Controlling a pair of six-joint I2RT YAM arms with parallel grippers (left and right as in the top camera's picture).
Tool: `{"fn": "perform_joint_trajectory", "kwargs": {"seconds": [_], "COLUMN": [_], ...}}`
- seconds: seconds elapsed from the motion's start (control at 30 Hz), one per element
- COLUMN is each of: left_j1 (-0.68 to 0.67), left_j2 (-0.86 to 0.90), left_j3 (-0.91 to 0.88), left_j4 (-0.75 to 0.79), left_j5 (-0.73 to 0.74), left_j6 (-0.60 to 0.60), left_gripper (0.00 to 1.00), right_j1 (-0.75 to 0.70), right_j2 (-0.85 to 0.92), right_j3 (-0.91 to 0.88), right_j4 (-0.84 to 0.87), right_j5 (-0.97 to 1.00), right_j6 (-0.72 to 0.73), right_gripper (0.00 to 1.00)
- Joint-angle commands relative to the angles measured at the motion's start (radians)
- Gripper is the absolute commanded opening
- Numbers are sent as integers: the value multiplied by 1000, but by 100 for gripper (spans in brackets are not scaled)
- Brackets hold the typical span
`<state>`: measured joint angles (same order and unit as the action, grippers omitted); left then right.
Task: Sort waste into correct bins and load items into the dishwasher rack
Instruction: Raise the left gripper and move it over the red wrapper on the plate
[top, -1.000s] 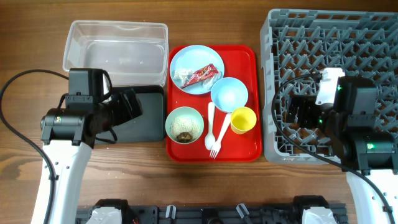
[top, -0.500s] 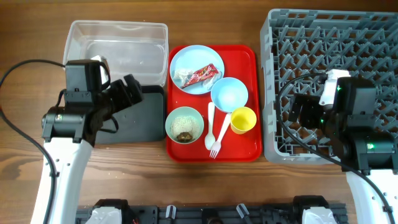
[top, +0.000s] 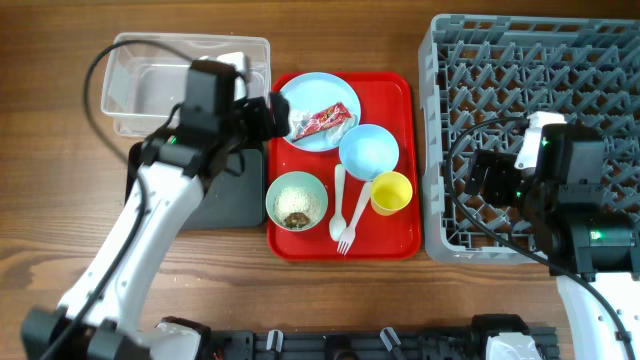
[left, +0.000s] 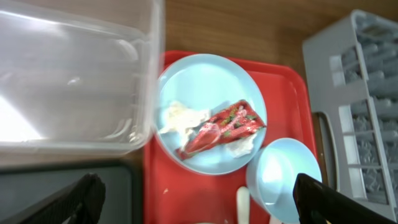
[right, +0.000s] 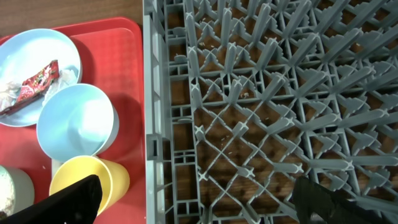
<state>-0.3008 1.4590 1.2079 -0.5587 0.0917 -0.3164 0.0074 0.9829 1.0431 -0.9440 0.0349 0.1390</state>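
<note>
A red-and-white wrapper (top: 326, 119) and white tissue (top: 290, 123) lie on the light blue plate (top: 312, 93). The pale green bowl (top: 297, 200) holds rice and brown scraps. The light blue bowl (top: 368, 150), yellow cup (top: 391, 193), spoon (top: 338, 205) and fork (top: 354, 218) lie on the red tray (top: 392, 88). My left gripper (top: 272, 116) is open and empty at the plate's left edge; its wrist view shows the wrapper (left: 225, 127) and tissue (left: 176, 117) ahead of the gripper (left: 202, 205). My right gripper (top: 482, 180) is open and empty over the rack (top: 540, 70), as the right wrist view (right: 199, 202) shows.
The clear tub (top: 150, 85) stands at the back left with the black tray (top: 225, 195) in front of it, partly under my left arm. The grey rack (right: 280, 93) fills the right side, close to the red tray's right edge.
My left arm has swung up and to the right, from over the black tray to the plate's left edge. The right arm has barely moved.
</note>
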Motion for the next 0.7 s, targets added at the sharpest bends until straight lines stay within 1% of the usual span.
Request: {"fn": "perform_joint_trajectory", "kwargs": {"seconds": [0.0,0.1,0.2,0.33,0.4,0.5,0.67], "left_j1": [-53,-82,-113,-163,-182,-200,-200], "left_j2": [122,210,283,355,388,439,515], "left_j3": [205,359,459,480,480,480,480], "left_j4": [-63,-140,-184,-181,-190,-198,-211], "left_j5": [-26,-26,-26,-32,-67,-112,-112], "left_j6": [101,131,182,288,314,313,312], "left_gripper": [98,99,99,100,100,99,99], "right_j1": [0,0,0,0,0,0,0], "right_j2": [0,2,7,20,27,35,41], "right_j3": [24,24,24,24,24,24,24], "right_j4": [0,0,0,-1,-1,-1,-2], "right_j5": [20,20,20,19,17,17,17], "right_j6": [22,22,22,21,22,21,21], "right_gripper": [100,100,100,100,100,100,100]}}
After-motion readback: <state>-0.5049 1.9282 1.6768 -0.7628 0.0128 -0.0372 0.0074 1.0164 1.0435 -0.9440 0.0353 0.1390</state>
